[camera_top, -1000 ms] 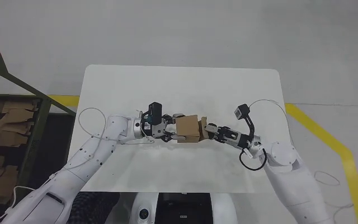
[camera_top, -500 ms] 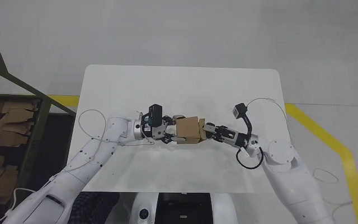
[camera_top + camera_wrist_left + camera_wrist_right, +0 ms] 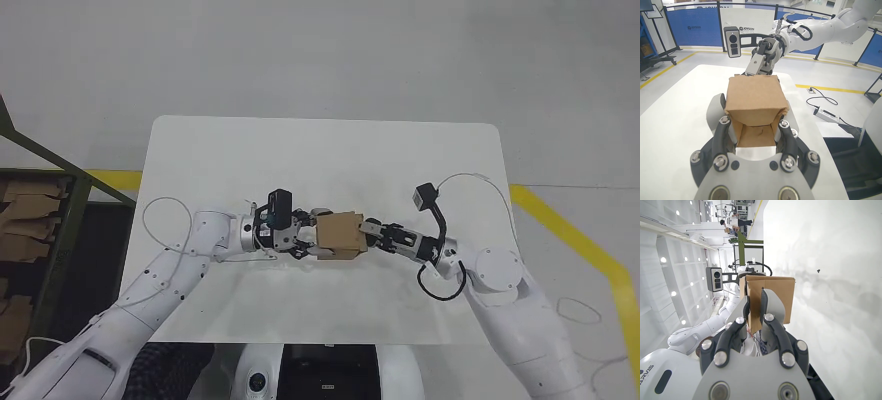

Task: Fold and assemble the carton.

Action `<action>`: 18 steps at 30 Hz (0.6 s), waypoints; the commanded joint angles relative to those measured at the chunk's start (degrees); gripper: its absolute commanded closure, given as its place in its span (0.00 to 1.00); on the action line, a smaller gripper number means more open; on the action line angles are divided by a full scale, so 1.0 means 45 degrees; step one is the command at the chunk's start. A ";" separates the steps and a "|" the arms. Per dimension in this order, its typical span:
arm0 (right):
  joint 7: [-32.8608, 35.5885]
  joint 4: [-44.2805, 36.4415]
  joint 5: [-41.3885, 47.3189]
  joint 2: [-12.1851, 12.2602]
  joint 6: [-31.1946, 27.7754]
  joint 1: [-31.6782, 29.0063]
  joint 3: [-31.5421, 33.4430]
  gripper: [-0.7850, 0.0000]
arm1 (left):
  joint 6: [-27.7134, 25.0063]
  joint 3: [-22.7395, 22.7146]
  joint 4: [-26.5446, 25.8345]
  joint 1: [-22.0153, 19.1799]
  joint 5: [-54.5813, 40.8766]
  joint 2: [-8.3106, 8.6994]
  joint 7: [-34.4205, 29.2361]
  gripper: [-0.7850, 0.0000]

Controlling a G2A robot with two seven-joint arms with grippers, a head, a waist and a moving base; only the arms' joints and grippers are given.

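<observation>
robotics lab: blue partitions (image 3: 677, 28), floor tape (image 3: 829, 88)

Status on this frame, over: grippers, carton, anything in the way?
Left gripper shut on open end of brown cardboard carton. Right gripper shut on its opposite flap. Carton held between both arms over white table; nothing blocking.

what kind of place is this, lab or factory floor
Probably an industrial robot test hall: yellow floor lines, blue fence panels behind, and a white table over which the carton is held.
</observation>
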 commanded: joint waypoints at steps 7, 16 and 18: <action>-0.0100 -0.0064 -0.0228 -0.0038 0.0176 0.0190 -0.0332 0.87 | 0.0045 0.0089 -0.0038 -0.0063 0.0147 -0.0070 -0.0035 0.38; -0.0246 -0.0039 -0.0132 -0.0061 0.0062 0.0271 -0.0433 0.67 | -0.0021 0.0071 0.0089 -0.0090 0.0082 -0.0116 -0.0036 0.36; -0.0301 -0.0074 -0.0108 -0.0034 0.0014 0.0164 -0.0295 0.65 | -0.0030 0.0030 0.0181 -0.0101 0.0033 -0.0121 -0.0034 0.36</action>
